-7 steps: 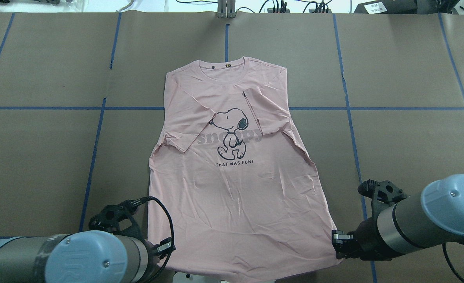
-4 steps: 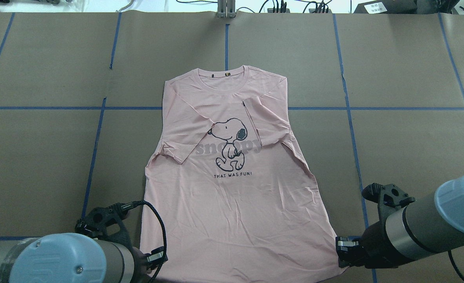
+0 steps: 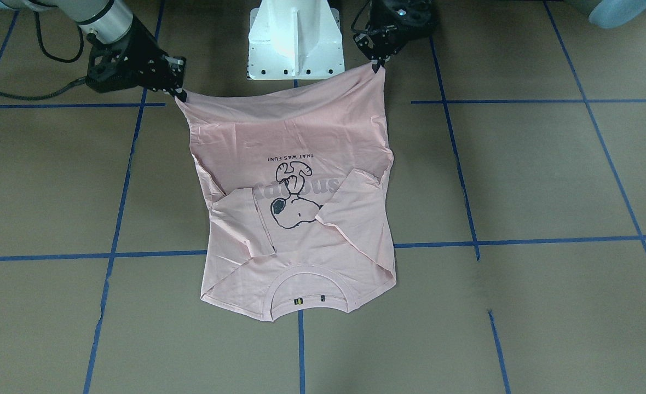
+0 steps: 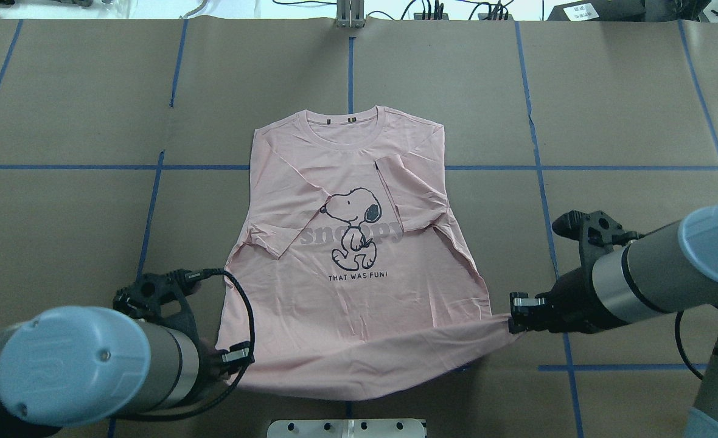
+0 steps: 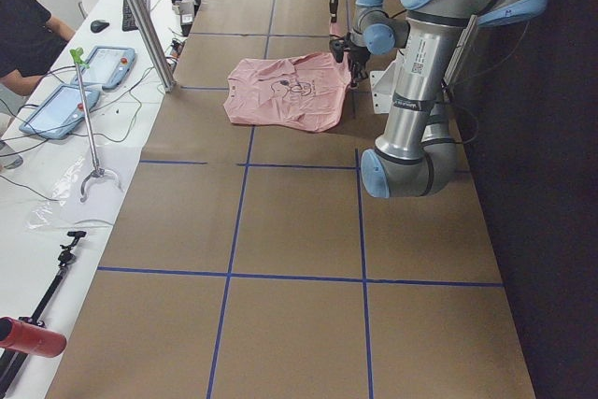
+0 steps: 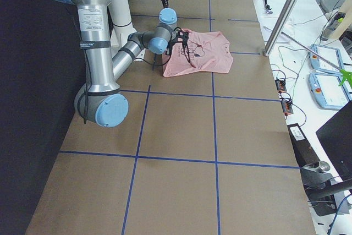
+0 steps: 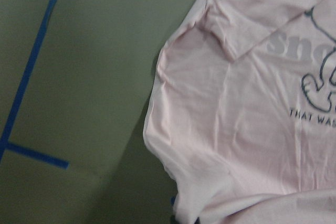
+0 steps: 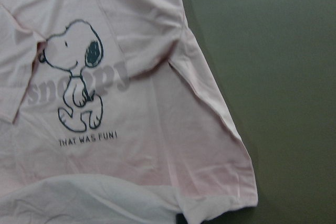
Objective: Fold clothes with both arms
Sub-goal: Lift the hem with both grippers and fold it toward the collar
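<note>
The pale pink T-shirt [image 4: 359, 286] lies face up on the brown table, both sleeves folded in over the dog print [image 4: 353, 226]. It also shows in the front view [image 3: 295, 219]. My left gripper [image 4: 237, 359] is shut on the hem's left corner. My right gripper [image 4: 513, 316] is shut on the hem's right corner. Both hold the hem lifted off the table, and it sags between them. In the front view the left gripper [image 3: 379, 64] and right gripper [image 3: 179, 94] pinch the raised corners. The wrist views show the shirt [image 7: 252, 129] [image 8: 105, 129] below.
The white pedestal base [image 3: 295, 38] stands just behind the lifted hem. Blue tape lines [image 4: 152, 201] cross the brown table cover. Tablets and cables [image 5: 65, 100] lie on a side bench.
Both grippers have lifted the hem corners and carried them forward toward the collar. The hem has risen off the table and the shirt's lower part is starting to roll over.
</note>
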Robot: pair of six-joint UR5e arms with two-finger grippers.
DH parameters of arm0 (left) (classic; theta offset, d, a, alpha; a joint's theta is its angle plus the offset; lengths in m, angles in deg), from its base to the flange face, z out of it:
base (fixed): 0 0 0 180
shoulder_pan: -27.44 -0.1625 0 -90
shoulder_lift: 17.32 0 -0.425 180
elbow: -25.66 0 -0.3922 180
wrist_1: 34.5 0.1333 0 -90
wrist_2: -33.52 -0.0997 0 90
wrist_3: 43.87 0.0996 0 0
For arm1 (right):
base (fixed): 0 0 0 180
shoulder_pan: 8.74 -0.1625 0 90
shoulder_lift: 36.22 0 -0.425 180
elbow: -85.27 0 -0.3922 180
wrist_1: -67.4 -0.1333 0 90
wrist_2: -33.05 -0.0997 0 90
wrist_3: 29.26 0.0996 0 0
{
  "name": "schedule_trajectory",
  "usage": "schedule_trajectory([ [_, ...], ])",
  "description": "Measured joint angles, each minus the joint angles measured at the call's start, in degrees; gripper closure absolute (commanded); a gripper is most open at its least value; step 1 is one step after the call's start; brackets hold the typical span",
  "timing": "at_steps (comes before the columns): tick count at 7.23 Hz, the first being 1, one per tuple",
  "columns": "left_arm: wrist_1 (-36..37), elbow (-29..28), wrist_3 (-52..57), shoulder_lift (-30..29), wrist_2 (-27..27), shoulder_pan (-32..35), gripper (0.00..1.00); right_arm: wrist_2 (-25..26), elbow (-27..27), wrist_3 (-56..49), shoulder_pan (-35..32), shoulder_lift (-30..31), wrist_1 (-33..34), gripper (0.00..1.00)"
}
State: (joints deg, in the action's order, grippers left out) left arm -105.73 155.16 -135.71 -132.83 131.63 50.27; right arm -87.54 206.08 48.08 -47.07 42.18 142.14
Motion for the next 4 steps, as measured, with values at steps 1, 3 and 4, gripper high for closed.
schedule_trajectory([
  [1, -3.7, -4.0, 2.2, -0.4, 0.0, 3.8, 1.0, 0.2, -5.2, -1.7, -3.0, -4.9, -0.1, 1.0],
  [3, -13.2, -15.0, 4.7, -2.4, 0.1, 10.0, 1.0, 0.4, -17.4, -5.4, -8.1, -14.6, -0.1, 1.0],
  [4, -18.1, -21.3, 6.3, -3.9, 0.1, 12.5, 1.0, 0.5, -24.4, -6.3, -9.9, -19.8, -0.2, 1.0],
])
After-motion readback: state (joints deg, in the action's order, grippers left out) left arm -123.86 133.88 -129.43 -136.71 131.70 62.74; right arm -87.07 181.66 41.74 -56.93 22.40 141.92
